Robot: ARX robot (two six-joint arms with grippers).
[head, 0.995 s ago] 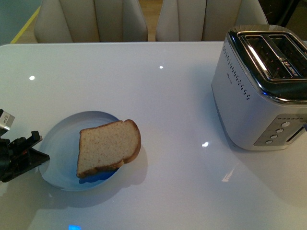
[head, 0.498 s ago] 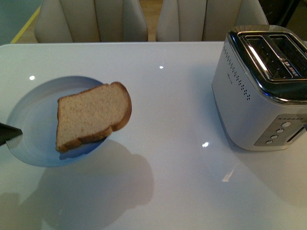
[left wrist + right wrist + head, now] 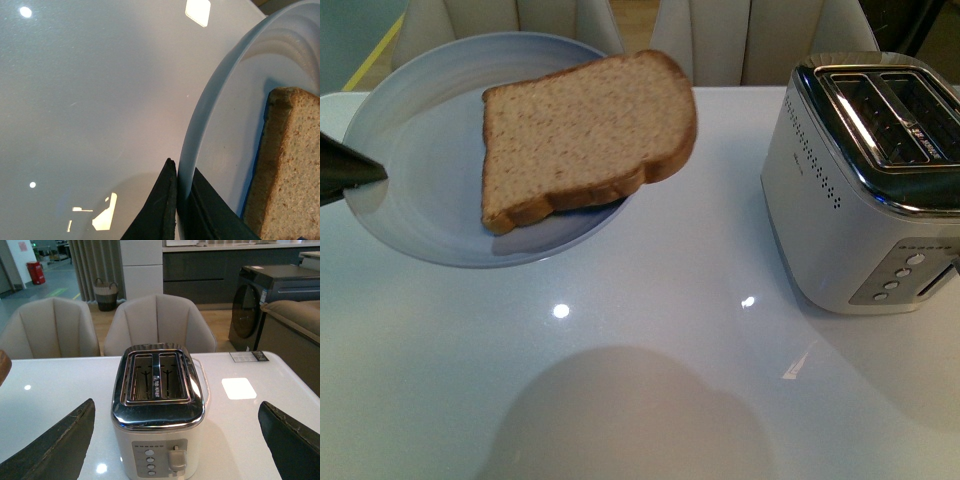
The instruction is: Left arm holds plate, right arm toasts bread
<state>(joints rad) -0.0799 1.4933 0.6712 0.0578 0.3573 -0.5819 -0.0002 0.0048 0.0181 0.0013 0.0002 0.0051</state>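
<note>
The pale blue-grey plate (image 3: pixel 430 150) is held high above the white table at the left, with the slice of brown bread (image 3: pixel 585 135) lying on it, its rounded end overhanging the rim to the right. My left gripper (image 3: pixel 350 172) is shut on the plate's left rim; in the left wrist view the black jaws pinch the rim (image 3: pixel 187 165) beside the bread (image 3: pixel 287 165). My right gripper (image 3: pixel 175 440) is open and empty, its fingers wide apart, facing the silver toaster (image 3: pixel 157 410); it is out of the front view.
The two-slot toaster (image 3: pixel 865 180) stands at the table's right, slots empty, lever up. Beige chairs (image 3: pixel 510 35) stand behind the table's far edge. The plate's shadow (image 3: pixel 630 420) lies on the near table.
My left gripper has lifted the plate with the bread up from the table and towards the camera, so both look larger and higher now.
</note>
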